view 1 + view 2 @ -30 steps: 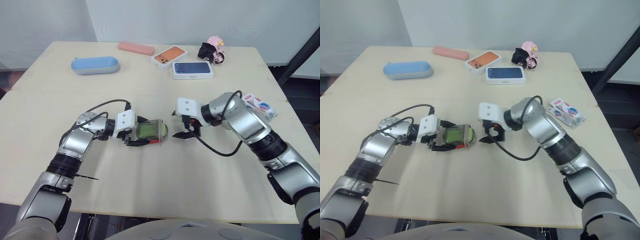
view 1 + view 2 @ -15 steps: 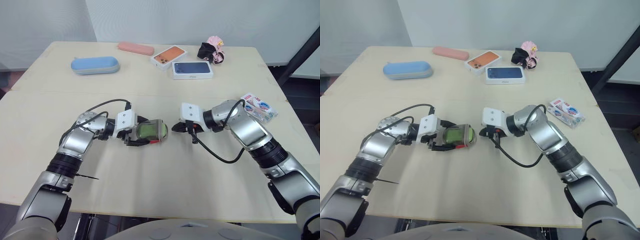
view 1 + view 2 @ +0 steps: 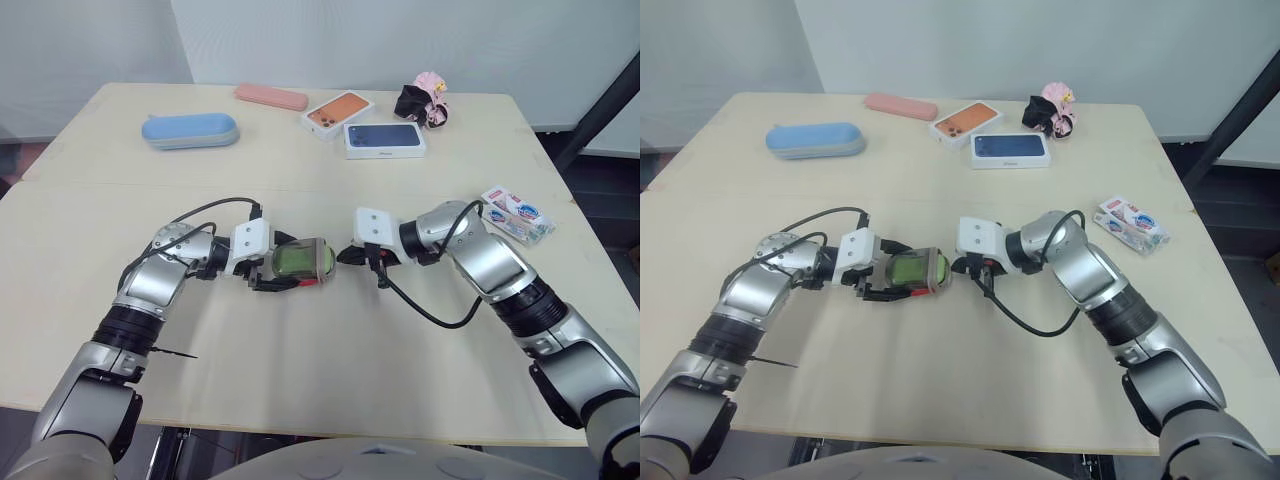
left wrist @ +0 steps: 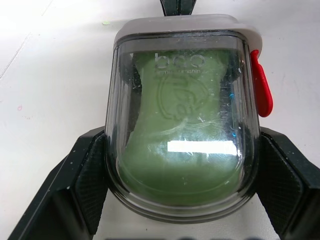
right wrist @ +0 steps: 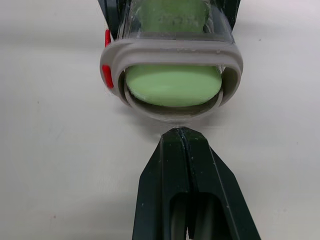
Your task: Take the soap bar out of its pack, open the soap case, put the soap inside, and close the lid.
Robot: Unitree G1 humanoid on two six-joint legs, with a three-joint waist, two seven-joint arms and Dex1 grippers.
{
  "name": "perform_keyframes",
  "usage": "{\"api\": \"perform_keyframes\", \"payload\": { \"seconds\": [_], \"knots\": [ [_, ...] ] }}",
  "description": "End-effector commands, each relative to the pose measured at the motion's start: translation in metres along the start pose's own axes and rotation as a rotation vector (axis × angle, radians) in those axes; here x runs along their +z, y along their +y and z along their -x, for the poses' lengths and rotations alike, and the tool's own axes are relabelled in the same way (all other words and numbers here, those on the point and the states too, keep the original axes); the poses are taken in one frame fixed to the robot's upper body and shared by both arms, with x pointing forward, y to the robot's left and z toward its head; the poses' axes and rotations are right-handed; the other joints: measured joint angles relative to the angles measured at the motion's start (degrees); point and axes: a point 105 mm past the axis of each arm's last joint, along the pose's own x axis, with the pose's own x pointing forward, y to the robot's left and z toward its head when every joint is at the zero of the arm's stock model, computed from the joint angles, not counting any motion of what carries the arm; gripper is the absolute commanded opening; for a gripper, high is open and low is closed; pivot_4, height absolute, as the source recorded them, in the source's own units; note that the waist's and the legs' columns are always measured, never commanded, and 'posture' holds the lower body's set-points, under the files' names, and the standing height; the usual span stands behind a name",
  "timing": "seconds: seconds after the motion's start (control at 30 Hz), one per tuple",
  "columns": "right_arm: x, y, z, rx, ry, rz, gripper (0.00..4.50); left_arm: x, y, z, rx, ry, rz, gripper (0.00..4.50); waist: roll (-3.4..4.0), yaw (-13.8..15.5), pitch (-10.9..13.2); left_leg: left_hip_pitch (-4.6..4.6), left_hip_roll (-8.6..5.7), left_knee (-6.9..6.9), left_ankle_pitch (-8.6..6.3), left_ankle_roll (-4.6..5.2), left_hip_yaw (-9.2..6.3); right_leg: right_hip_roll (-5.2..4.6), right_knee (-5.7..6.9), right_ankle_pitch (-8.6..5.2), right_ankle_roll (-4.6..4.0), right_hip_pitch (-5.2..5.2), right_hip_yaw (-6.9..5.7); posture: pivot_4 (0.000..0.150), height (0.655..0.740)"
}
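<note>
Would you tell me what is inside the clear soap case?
A green soap bar lies in the soap case, visible through the clear plastic; the bar's underside is hidden.

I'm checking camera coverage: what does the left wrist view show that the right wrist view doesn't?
Left wrist view: the left gripper clamping the soap case by its sides, and lettering embossed on the soap bar. Right wrist view: the right gripper, shut, tips just short of the case's gray-rimmed end. Both: the green bar inside the case, the red latch, the table.
</note>
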Motion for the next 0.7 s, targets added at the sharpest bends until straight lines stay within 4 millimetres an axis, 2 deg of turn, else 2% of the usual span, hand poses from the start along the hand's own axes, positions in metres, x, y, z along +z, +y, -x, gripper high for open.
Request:
{"api": "perform_keyframes", "payload": {
  "seconds": [0.03, 0.17, 0.27, 0.5, 0.6, 0.7],
  "knots": [
    [-0.012, -0.004, 0.023, -0.015, 0.014, -0.052, 0.01, 0.008, 0.006, 0.007, 0.039, -0.006, -0.064, 3.48, 0.0, 0.14, 0.0, 0.0, 0.0, 0.0, 0.0, 0.0, 0.0, 0.0, 0.0, 0.0, 0.0, 0.0, 0.0, 0.15, 0.74],
    [-0.028, -0.004, 0.042, -0.028, 0.002, -0.241, 1.22, 0.009, 0.008, 0.007, 0.06, -0.015, -0.09, 3.48, 0.0, 0.3, 0.0, -0.04, -0.02, 0.01, -0.01, 0.01, -0.01, 0.0, -0.03, 0.0, 0.0, 0.0, 0.02, 0.15, 0.74],
    [-0.032, 0.007, 0.05, 0.016, -0.032, -0.43, 2.18, 0.015, 0.009, 0.004, 0.077, -0.037, -0.114, 3.48, 0.0, 0.15, 0.0, -0.01, 0.02, 0.01, -0.01, 0.0, 0.0, 0.05, -0.03, 0.0, 0.0, 0.0, 0.03, 0.15, 0.74],
    [-0.019, 0.025, 0.056, 0.098, -0.142, -0.87, 4.48, 0.023, 0.005, -0.011, 0.085, -0.078, -0.146, 3.48, 0.0, 0.73, 0.0, -0.02, 0.04, 0.06, -0.01, 0.0, 0.0, 0.04, -0.04, 0.0, 0.0, 0.0, 0.03, 0.15, 0.74],
    [-0.012, 0.032, 0.057, 0.148, -0.171, -1.021, 4.49, 0.029, 0.003, -0.019, 0.084, -0.1, -0.157, 3.48, 0.01, 1.36, 0.0, -0.02, 0.05, 0.07, -0.01, 0.0, 0.01, 0.05, -0.03, 0.0, 0.0, 0.0, 0.04, 0.15, 0.74],
    [-0.008, 0.035, 0.054, 0.169, -0.21, -1.097, 4.49, 0.035, 0.001, -0.026, 0.085, -0.121, -0.167, 3.48, 0.01, 2.16, 0.0, -0.02, 0.05, 0.1, -0.01, 0.0, 0.01, 0.04, -0.03, 0.0, 0.0, 0.0, 0.04, 0.15, 0.74]
  ]
}}
